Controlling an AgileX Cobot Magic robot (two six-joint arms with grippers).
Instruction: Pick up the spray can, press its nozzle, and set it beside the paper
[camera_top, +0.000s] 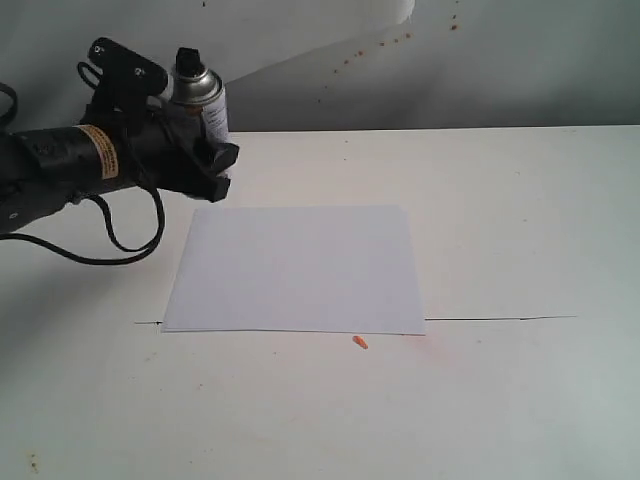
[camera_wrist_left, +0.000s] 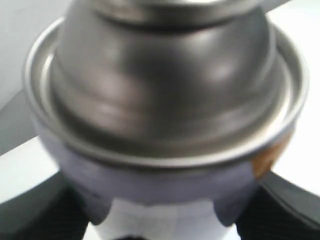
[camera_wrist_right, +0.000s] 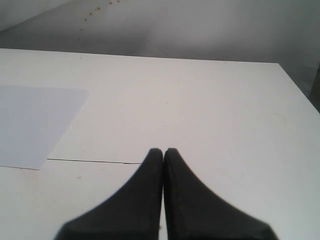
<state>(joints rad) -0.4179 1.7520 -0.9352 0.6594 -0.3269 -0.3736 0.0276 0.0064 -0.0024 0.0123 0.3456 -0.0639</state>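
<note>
**Left jaws** clamped on the can (camera_top: 205, 105) below its silver shoulder, just off the paper (camera_top: 300, 270) corner nearest that arm. Whether the can clears the bench (camera_top: 520, 220) is hidden. **Right jaws** closed and empty, beyond the paper's opposite edge. Pressing the nozzle (camera_top: 186, 58) likely calls for an upright can, a firm grip and a straight-down push.

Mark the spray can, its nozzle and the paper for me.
spray can (camera_top: 198, 86), exterior view, on its silver shoulder.
nozzle (camera_top: 186, 58), exterior view, on the black cap.
paper (camera_top: 300, 270), exterior view, middle of the sheet.
</note>
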